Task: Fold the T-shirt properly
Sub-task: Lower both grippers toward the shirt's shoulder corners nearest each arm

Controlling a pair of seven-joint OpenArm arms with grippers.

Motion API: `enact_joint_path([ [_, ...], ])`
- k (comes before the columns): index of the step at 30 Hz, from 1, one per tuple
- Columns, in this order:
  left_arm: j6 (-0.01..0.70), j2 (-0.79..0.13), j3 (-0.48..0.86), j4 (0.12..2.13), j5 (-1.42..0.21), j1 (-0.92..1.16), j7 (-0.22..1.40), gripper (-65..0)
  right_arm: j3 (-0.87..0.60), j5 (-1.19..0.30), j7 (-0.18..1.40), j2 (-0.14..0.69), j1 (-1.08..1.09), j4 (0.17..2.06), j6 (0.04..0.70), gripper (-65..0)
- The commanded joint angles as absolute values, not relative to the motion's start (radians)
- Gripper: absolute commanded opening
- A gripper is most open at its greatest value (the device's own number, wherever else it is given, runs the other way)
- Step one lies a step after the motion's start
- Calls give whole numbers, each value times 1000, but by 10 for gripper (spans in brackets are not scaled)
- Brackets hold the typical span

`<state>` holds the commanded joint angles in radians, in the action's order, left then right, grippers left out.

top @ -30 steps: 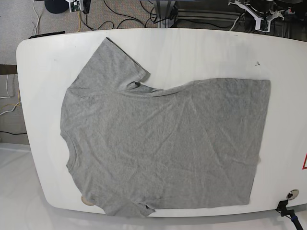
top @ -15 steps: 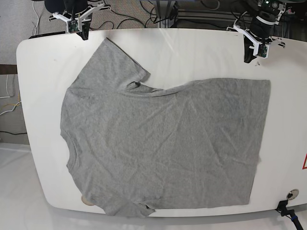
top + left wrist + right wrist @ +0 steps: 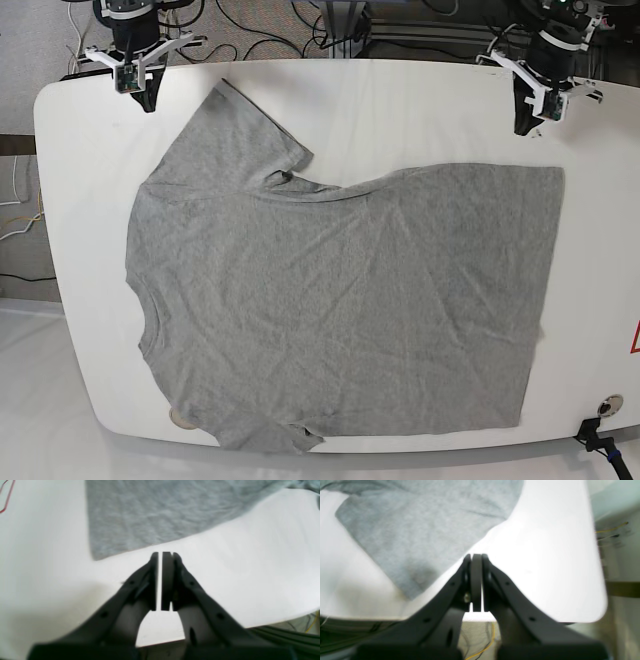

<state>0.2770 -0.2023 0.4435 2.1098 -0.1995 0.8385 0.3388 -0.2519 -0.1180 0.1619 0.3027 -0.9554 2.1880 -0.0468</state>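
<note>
While the near edge of the white table [image 3: 70, 330] carries the T-shirt's lower sleeve and side, the gray T-shirt [image 3: 340, 300] itself lies spread flat over most of the surface, its neckline toward the left edge and its straight hem toward the right edge. A small crumpled bit of the near sleeve sits right at the near edge, beside a round mark on the table. A red-lined sign [image 3: 634, 338] shows at the near right corner, with a dark clamp [image 3: 596, 436] just below it at the table's rim. Farther back, the other sleeve reaches toward the far left corner, and the fabric dips into a curved fold between that sleeve and the body. At the far left corner the right gripper [image 3: 148, 98] hangs over bare table just beside the sleeve's tip; its wrist view shows the jaws pressed together with nothing between them, the sleeve [image 3: 420, 537] lying ahead and to the left of them. At the far right, the left gripper [image 3: 523, 126] hovers over bare table near the hem's far corner, apart from the cloth; in its wrist view the jaws stand almost closed, only a thin slit between them, holding nothing, with the hem corner [image 3: 100, 552] just beyond. Cables [image 3: 270, 30] run across the floor behind the far edge.
</note>
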Motion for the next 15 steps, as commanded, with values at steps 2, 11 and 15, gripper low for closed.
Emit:
enact_joint_path([
  [2, 280, -203, 491, 2104, -240, 833, 376, -650, -261, -119, 167, 301, -946, 2188, -45, -650],
  [11, 283, -231, 490, 2080, -338, 741, 431, -468, -247, -127, 175, 277, -860, 2179, -29, -592],
  [15, 286, -245, 482, 2046, -405, 676, 478, -377, -244, -129, 181, 270, -836, 2178, -3, -478],
])
